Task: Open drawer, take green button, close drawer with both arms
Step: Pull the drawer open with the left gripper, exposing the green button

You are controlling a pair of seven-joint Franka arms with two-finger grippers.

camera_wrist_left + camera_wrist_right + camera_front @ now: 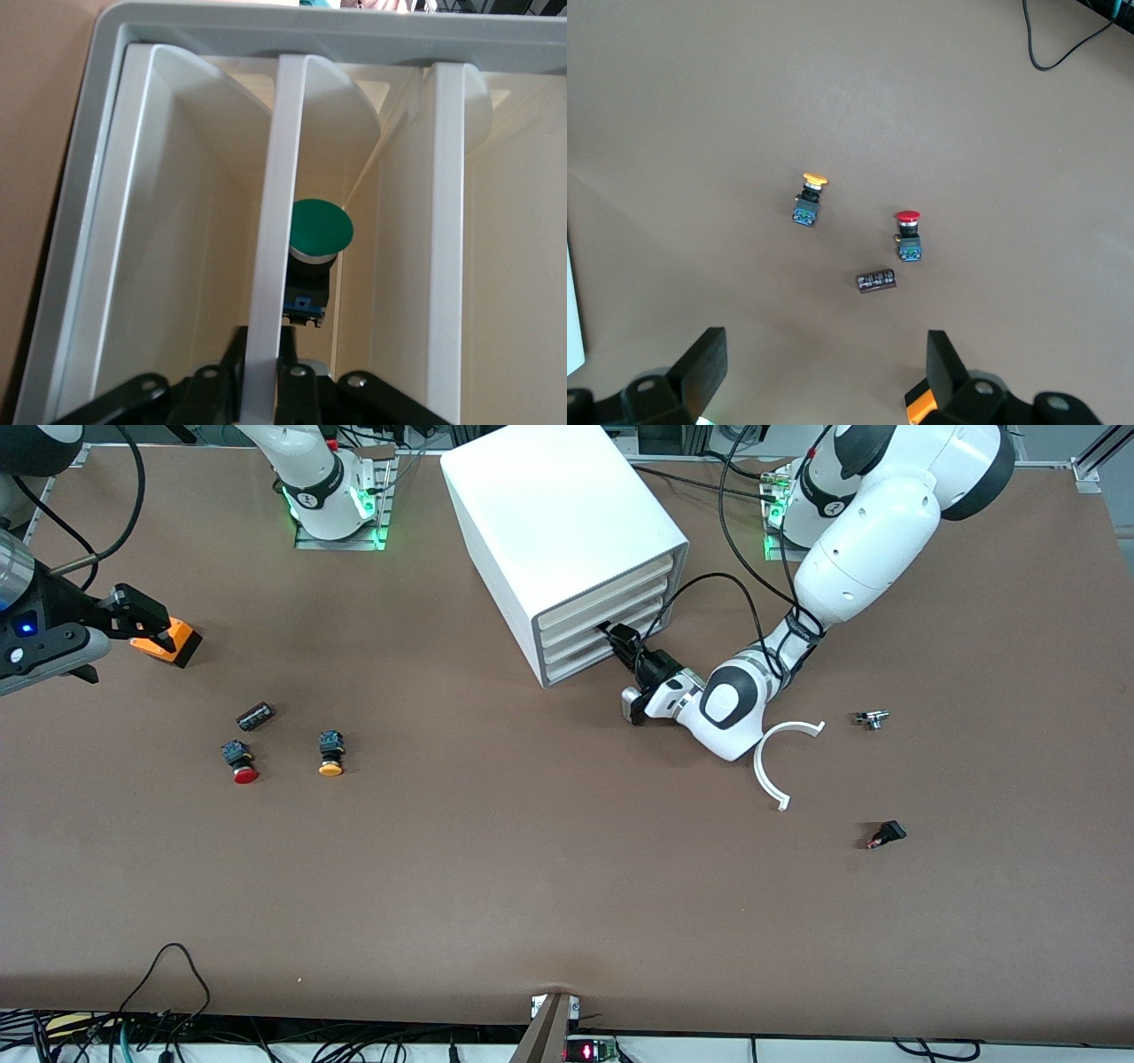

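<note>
The left gripper [617, 640] is at the cabinet [562, 540] front, near the middle of the table's robot-side edge, its jaws closed on the cream front of one drawer [276, 221]. The wrist view shows the thin front edge pinched between the fingertips [237, 367]. The green button [319, 228] lies in that drawer, just beside the gripped front, cap toward the cabinet's front.

The right gripper [824, 372] waits with jaws wide open over the table's right-arm end, near an orange block [168, 640]. Close by lie a red button [240, 762], a yellow button [330, 753] and a dark cylinder [255, 716]. A white arc [777, 760] lies beside the left wrist
</note>
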